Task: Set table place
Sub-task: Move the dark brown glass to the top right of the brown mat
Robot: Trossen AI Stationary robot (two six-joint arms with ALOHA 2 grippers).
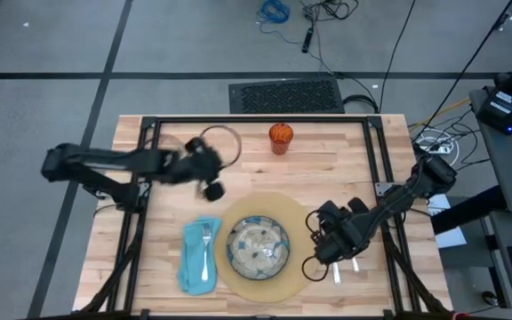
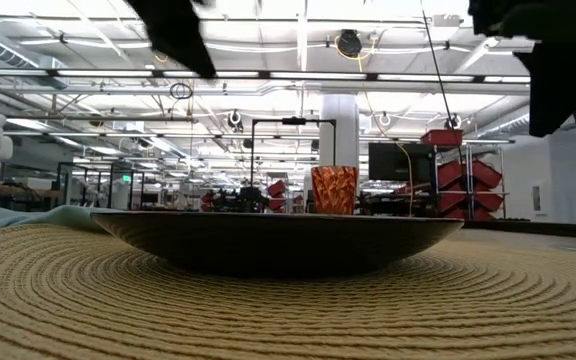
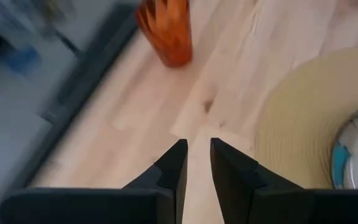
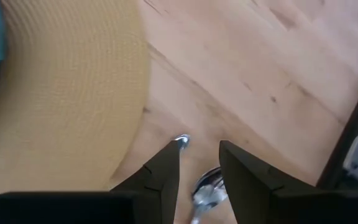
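On the table [image 1: 265, 173] lies the round tan placemat [image 1: 265, 284] with the blue-patterned plate [image 1: 258, 246] on it. Left of it the teal napkin [image 1: 198, 258] carries the fork [image 1: 206, 244]. Two silver pieces of cutlery [image 1: 345, 267] lie right of the placemat. The orange cup [image 1: 280, 138] stands near the far edge. My left gripper [image 1: 213, 188] hovers between cup and napkin, its fingers a narrow gap apart with nothing between them [image 3: 197, 144]. My right gripper [image 1: 314, 244] hangs open above the cutlery [image 4: 207, 186] beside the placemat's right rim, clear of it.
A thin wire ring [image 1: 223, 142] sits on my left gripper. Black frame bars [image 1: 385, 160] run along the table's sides. The low view looks over the placemat [image 2: 268, 300] and plate [image 2: 278, 240] to the cup [image 2: 334, 190]. Bare wood lies between cup and placemat.
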